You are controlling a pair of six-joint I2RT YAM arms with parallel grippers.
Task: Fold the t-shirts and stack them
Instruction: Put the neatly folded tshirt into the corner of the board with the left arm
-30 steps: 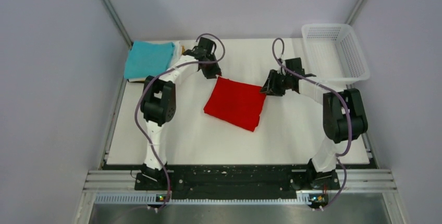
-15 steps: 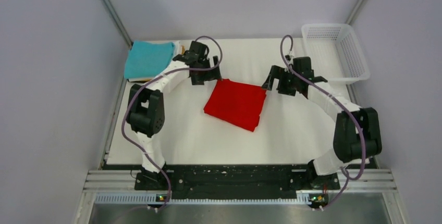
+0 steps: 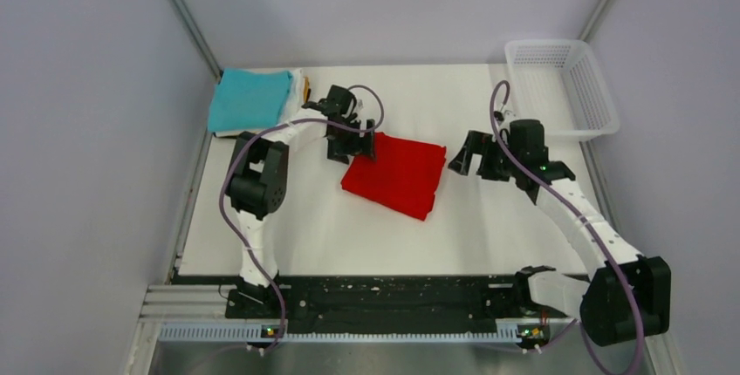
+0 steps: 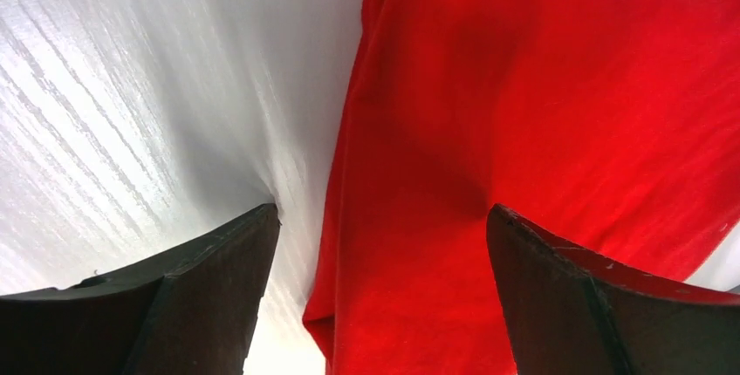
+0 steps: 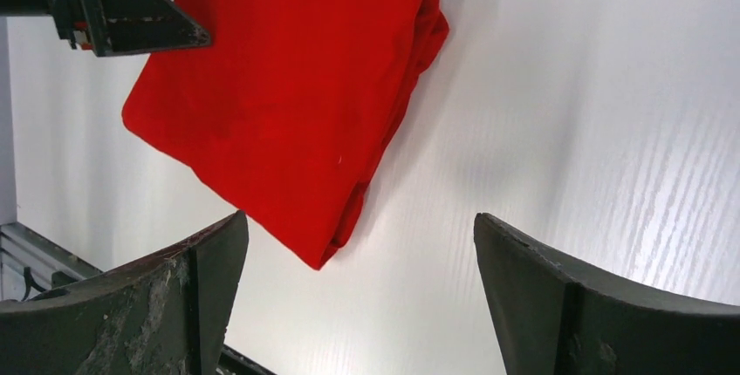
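Fold apparently complete; stacking in hand. Red shirt [image 3: 394, 174] lies folded on the counter [image 3: 489, 227], well apart from the teal stack [image 3: 249, 100]. Left gripper [image 4: 382, 214], spread, straddles the shirt's stack-side corner. Right gripper [image 5: 358, 227], spread, hovers beside the opposite edge. The next move likely calls for pinching just the left gripper's side.

On your white table [image 3: 489, 227] you have a folded red shirt [image 3: 394, 174] at centre, a teal shirt [image 3: 249, 100] far left, and a basket [image 3: 563, 87] far right.

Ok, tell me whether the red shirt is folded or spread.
Folded: the bright red cloth t-shirt lies as a compact rectangle with layered edges.
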